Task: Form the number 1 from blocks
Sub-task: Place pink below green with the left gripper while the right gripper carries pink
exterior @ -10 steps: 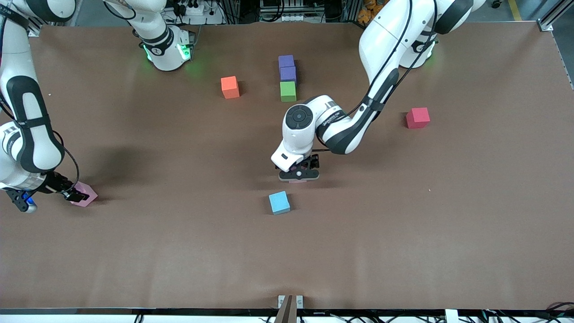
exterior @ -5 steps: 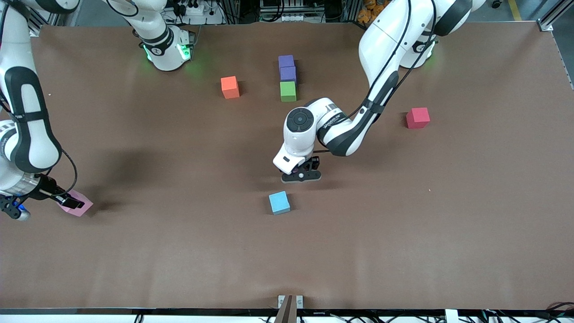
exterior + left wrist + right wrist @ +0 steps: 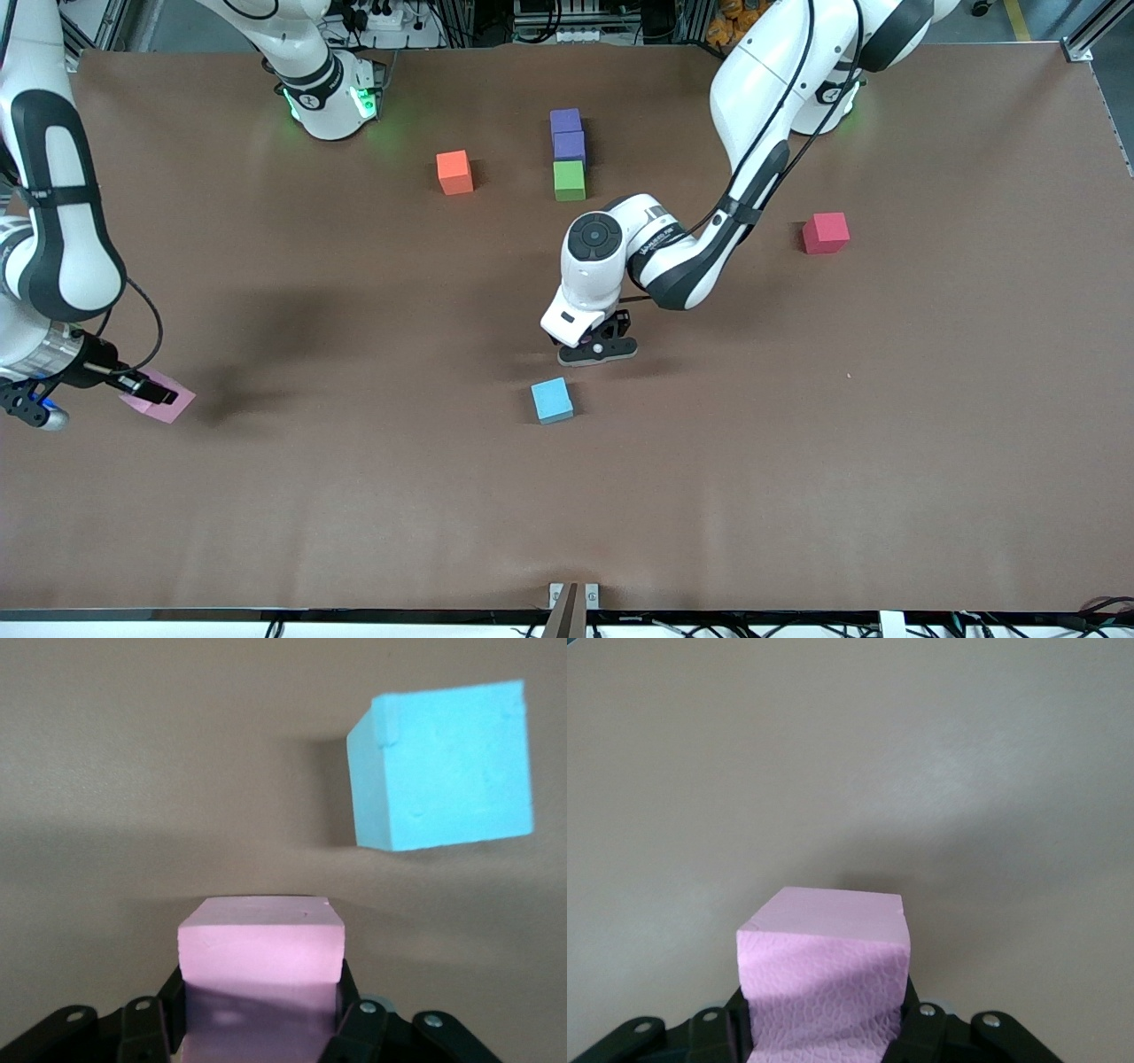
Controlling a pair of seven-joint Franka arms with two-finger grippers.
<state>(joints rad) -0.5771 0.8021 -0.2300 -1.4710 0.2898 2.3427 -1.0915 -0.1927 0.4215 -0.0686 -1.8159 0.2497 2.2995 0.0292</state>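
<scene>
My left gripper (image 3: 597, 351) is over the middle of the brown desk (image 3: 797, 443), its fingers (image 3: 357, 1028) closing on a small matte pink foam cube (image 3: 260, 943); that cube is hidden under the gripper in the front view. A small matte light-blue cube (image 3: 552, 400) lies on the desk just beside the gripper and nearer the front camera.

My right gripper (image 3: 142, 387) is at the right arm's end of the desk, fingers grasping a second matte pink cube (image 3: 159, 401), tilted; it is clear of the desk.

Two matte purple cubes (image 3: 567, 133) and a matte green cube (image 3: 569, 179) lie touching in one line running toward the front camera, green nearest. A matte orange cube (image 3: 454, 171) sits beside the line toward the right arm's end; a matte red cube (image 3: 825, 232) lies well apart toward the left arm's end.
</scene>
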